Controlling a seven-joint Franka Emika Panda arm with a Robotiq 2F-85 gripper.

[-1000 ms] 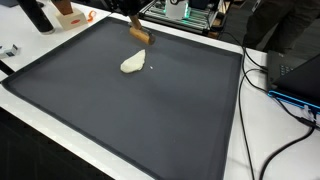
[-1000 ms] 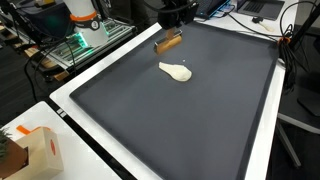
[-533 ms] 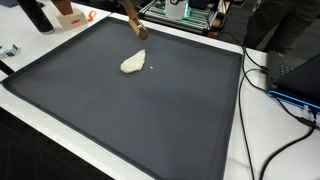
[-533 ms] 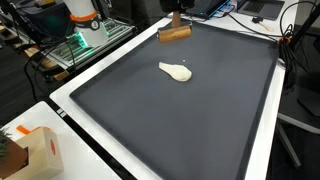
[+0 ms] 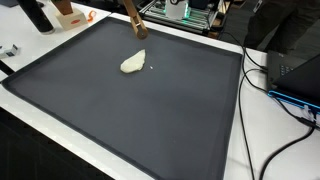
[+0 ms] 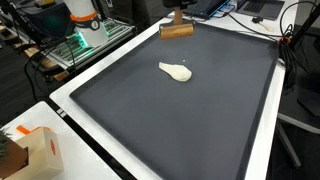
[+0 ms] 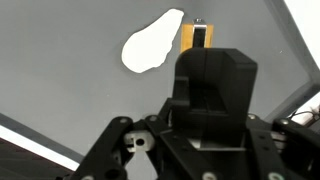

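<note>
The gripper (image 6: 177, 24) has its jaws closed on the handle of the wooden roller (image 6: 177, 31), held above the far edge of the dark mat (image 6: 200, 120); the pickup looks done, the roller is not yet set down, and the white lump (image 6: 175, 71) lies mid-mat.

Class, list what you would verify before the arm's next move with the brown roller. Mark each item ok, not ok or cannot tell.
1. Grip: the tool is shut on the brown roller's handle: ok.
2. Brown roller is apart from the white lump: ok.
3. White lump lies on the dark mat: ok.
4. Carton stands off the dark mat: ok.
5. Brown roller is lifted off the mat: cannot tell.
</note>
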